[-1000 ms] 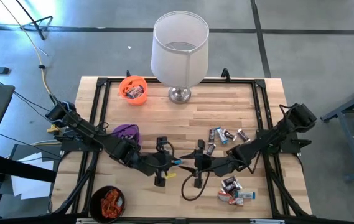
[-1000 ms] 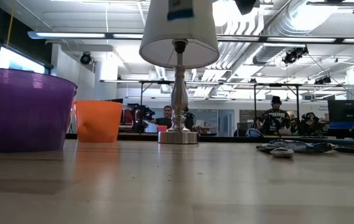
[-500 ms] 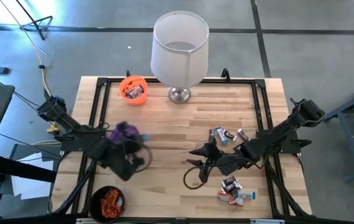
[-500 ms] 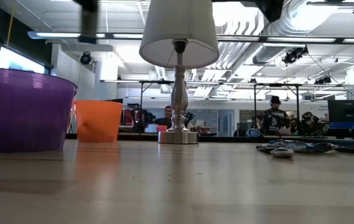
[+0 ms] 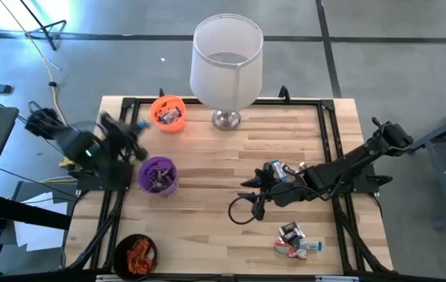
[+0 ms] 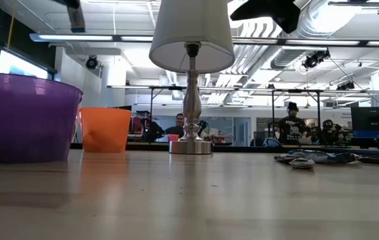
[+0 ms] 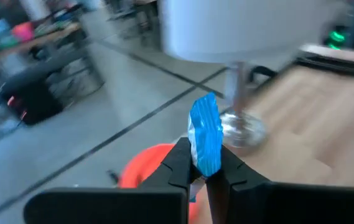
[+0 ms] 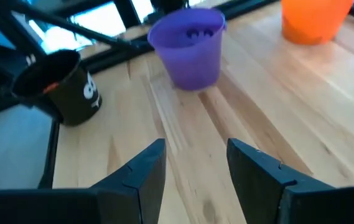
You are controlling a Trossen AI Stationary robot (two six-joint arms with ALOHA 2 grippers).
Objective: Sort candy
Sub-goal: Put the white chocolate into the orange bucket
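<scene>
Candy (image 7: 205, 140): one blue piece in left pincer (image 7: 203, 169).

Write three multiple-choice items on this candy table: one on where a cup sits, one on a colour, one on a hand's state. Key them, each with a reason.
1. The black cup stands:
A. beside the lamp
B. at the table's near left corner
C. among the loose candy

2. The candy in the left hand is wrapped in:
A. blue
B. orange-red
C. dark brown

3. The right hand is:
A. shut on a candy
B. open and holding nothing
C. down inside the purple cup

Key: 1 B, the high view shows it near that corner, far from the lamp and the loose candy. 2 A, the left wrist view shows a blue wrapper between the fingers. 3 B, the right wrist view shows bare wood between its spread fingers, with the purple cup farther off.
</scene>
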